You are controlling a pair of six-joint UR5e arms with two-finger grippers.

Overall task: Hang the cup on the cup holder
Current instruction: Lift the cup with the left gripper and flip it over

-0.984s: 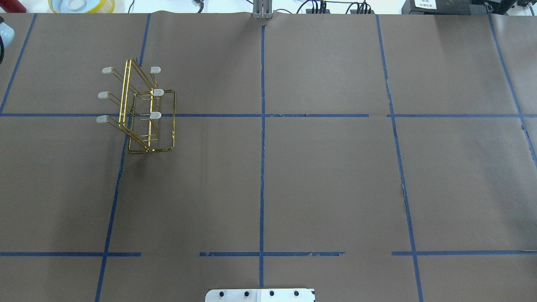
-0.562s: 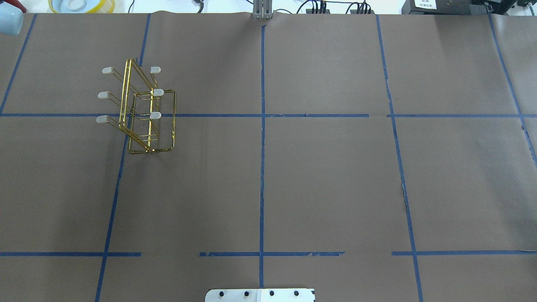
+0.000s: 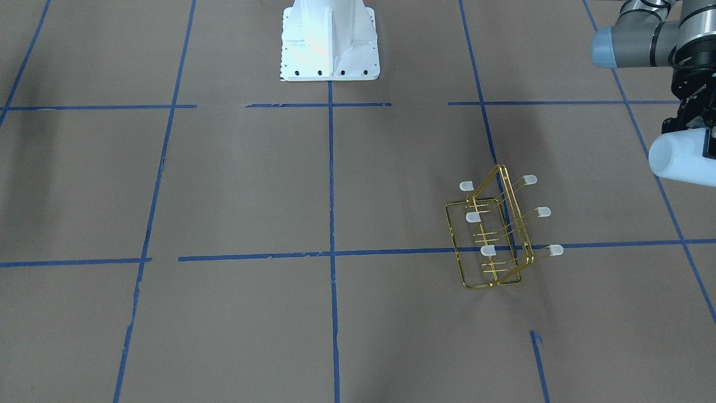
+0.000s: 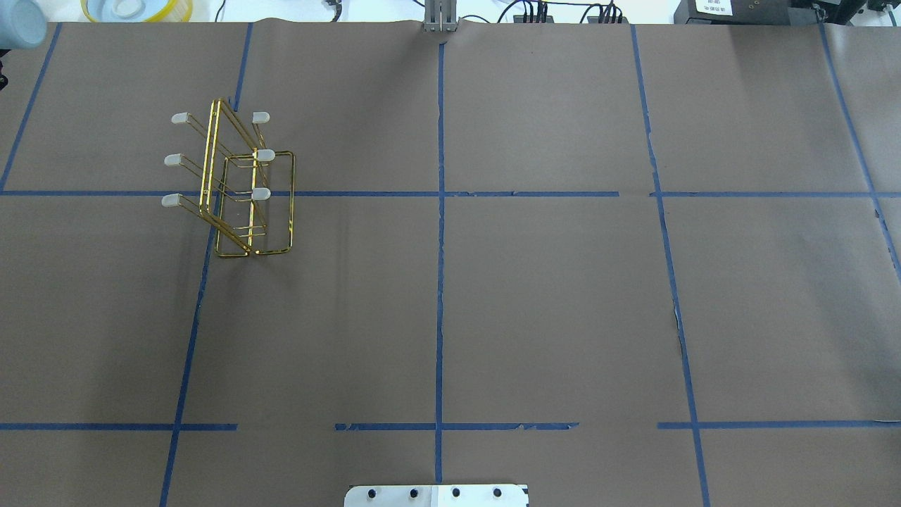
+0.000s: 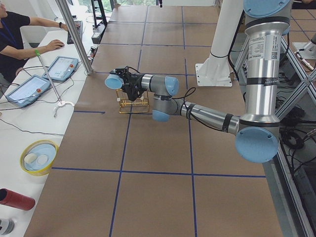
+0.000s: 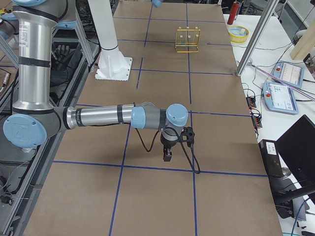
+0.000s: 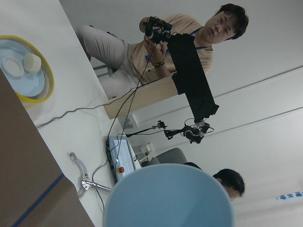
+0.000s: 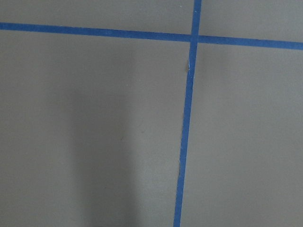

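Observation:
The cup [image 3: 674, 159], pale blue-white, lies sideways in the air, held in my left gripper [image 3: 706, 146] at the front-facing view's right edge. It shows at the overhead view's top left corner [image 4: 22, 29] and fills the bottom of the left wrist view [image 7: 168, 196]. The gold wire cup holder [image 4: 232, 183] stands on the table with whitish-capped prongs, none bearing anything. It stands below and apart from the cup [image 3: 498, 235]. My right gripper [image 6: 168, 156] points down over the brown table far from the holder; I cannot tell if it is open.
A yellow-rimmed dish [image 4: 137, 8] sits past the table's far edge. The white robot base [image 3: 329, 39] stands at mid-table. A metal post [image 5: 74, 37], tablets and seated operators [image 5: 15, 34] are on the far side. A red cylinder [image 5: 15, 199] lies off the table.
In the overhead view the cup has moved from the left edge up and slightly right, towards the table's far corner. The cup holder has not moved.

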